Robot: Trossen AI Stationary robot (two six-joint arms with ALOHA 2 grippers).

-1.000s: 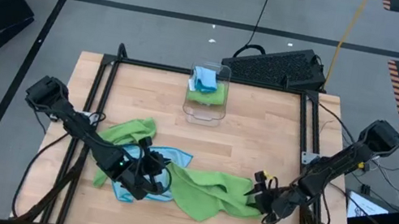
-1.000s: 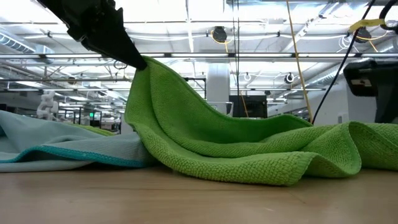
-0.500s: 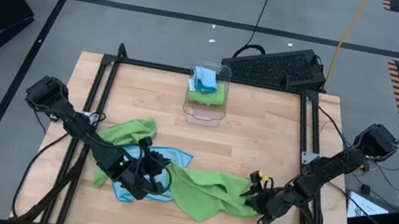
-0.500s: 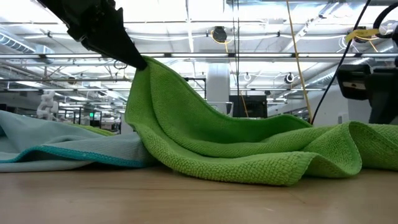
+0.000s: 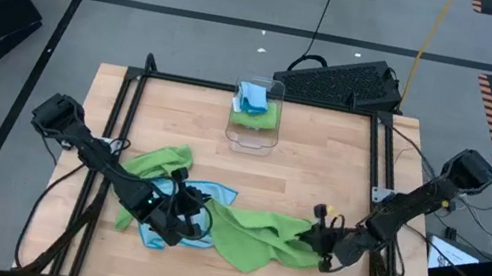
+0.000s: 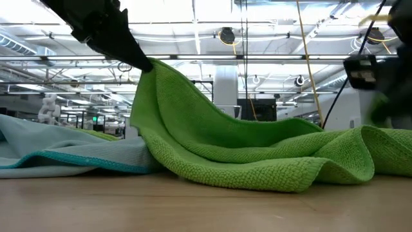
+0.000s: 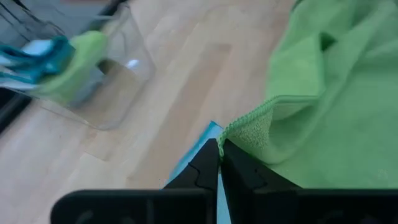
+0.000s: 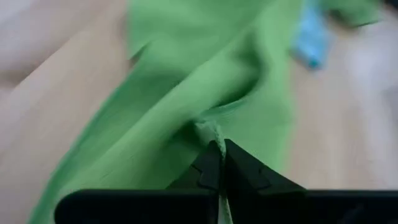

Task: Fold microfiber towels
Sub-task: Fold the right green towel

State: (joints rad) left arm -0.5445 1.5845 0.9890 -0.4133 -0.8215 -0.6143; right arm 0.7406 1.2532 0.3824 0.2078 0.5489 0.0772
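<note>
A: Where's the big lime green microfiber towel (image 5: 254, 236)?
B: Stretched across the near part of the wooden table (image 5: 321, 172), approx 6 o'clock from the clear plastic bin (image 5: 256, 117). Left gripper (image 5: 182, 224) is pinched tight on its 9 o'clock corner, lifting it; right gripper (image 5: 319, 244) is clamped on the 3 o'clock edge.
A: Other cloths?
B: Light blue microfiber towel (image 5: 175, 209) lies flat under the left gripper, w/ a second crumpled lime green towel (image 5: 156, 163) at its 10 o'clock. Bin holds green & blue folded ones (image 5: 255, 105).

Two dark arms, black tapered fingers (image 7: 211, 163)
</note>
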